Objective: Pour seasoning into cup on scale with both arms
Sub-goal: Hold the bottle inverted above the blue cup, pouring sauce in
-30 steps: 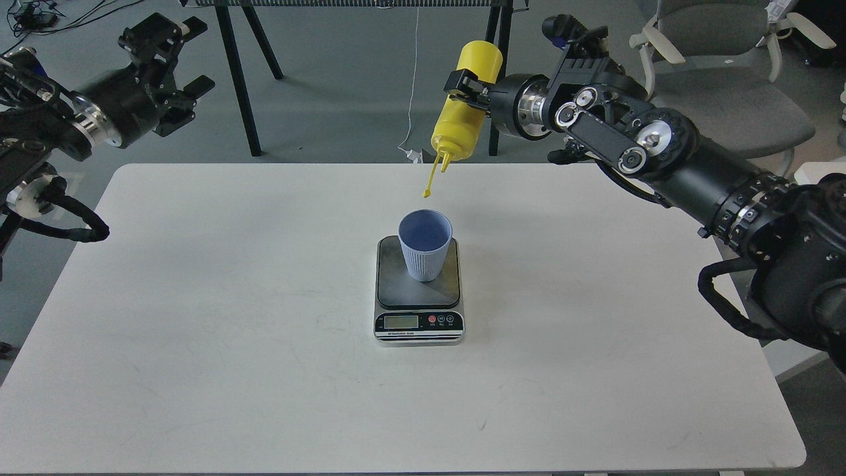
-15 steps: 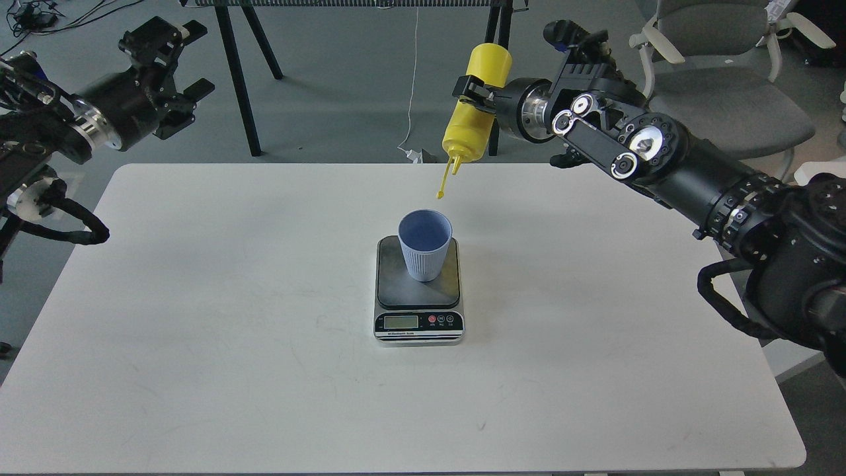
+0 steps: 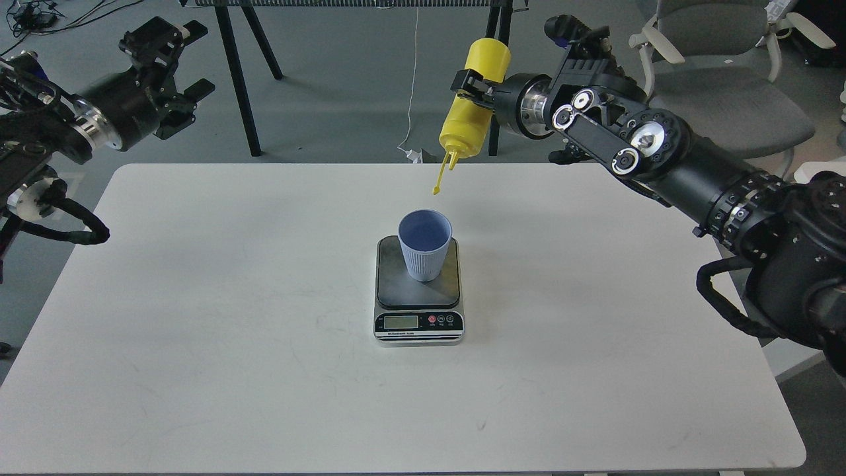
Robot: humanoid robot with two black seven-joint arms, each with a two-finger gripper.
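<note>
The light blue ribbed cup (image 3: 425,244) stands upright on the dark plate of the small digital scale (image 3: 418,307) at the table's middle. My right gripper (image 3: 472,89) is shut on the yellow seasoning bottle (image 3: 470,116), held upside down and slightly tilted, nozzle pointing down, above and behind the cup. Its small tethered cap (image 3: 436,191) dangles below the nozzle, above the cup's far rim. My left gripper (image 3: 173,63) is open and empty, raised beyond the table's far left corner.
The white table (image 3: 231,344) carries only the scale and cup. Black stand legs (image 3: 241,79) rise behind the table. A grey office chair (image 3: 720,86) stands at the back right.
My right gripper carried the bottle slightly right, then drifted a little back left. The cap swung with it. The left arm barely moved.
</note>
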